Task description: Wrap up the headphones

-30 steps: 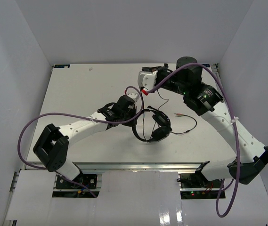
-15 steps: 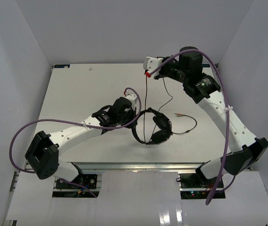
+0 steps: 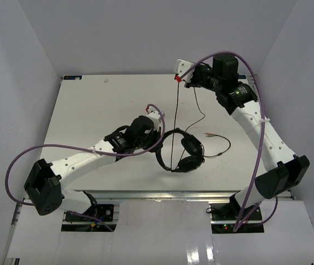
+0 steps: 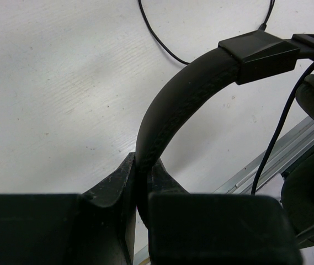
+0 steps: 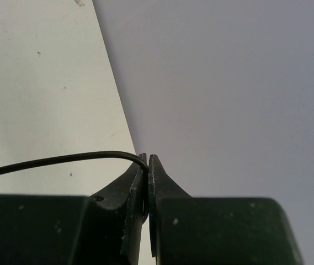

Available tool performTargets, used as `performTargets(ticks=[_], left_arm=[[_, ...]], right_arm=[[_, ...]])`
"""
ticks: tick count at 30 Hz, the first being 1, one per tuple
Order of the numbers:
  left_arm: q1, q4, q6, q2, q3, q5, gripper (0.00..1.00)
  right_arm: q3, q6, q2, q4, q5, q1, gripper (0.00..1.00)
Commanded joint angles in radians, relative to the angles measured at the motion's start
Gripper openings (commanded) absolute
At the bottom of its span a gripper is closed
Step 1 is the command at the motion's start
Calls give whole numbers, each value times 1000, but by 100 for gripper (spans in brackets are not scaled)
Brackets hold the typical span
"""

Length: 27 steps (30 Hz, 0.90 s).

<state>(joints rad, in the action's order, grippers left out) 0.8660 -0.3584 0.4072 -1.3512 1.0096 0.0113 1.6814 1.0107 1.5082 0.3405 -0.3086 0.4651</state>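
The black headphones (image 3: 185,153) sit near the table's middle, earcups to the right. My left gripper (image 3: 160,131) is shut on the headband (image 4: 170,105), seen close in the left wrist view with an earcup (image 4: 311,199) at the right. My right gripper (image 3: 180,75) is raised at the back of the table and shut on the thin black cord (image 5: 63,160). The cord (image 3: 176,118) runs taut from it down to the headphones. A loose loop of cord (image 3: 223,148) with the pale plug (image 3: 209,133) lies right of the earcups.
White table (image 3: 90,110) inside grey walls. The metal front rail (image 3: 162,194) runs just below the headphones. Purple arm cables (image 3: 259,110) arc over both arms. The right gripper (image 5: 148,165) is close to the back wall.
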Motion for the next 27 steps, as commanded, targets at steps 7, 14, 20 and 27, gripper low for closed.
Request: performTargets(ticks=[7,14,20,27], left_arm=[[35,23,-12,109,17,-30,0],[46,0,-9,152,24,-27,0],[48,-22,-2,204,35,-27,0],[50,-60,-2,241,50,-26,0]], right_arm=[[1,-90,7,-36,-48,-94,8],[-51,-107,-14,-35,-56,-118,8],[-117,-154,-47,-38,-104,-150,8],[-160,-196,-77,-47,-157,-197,8]])
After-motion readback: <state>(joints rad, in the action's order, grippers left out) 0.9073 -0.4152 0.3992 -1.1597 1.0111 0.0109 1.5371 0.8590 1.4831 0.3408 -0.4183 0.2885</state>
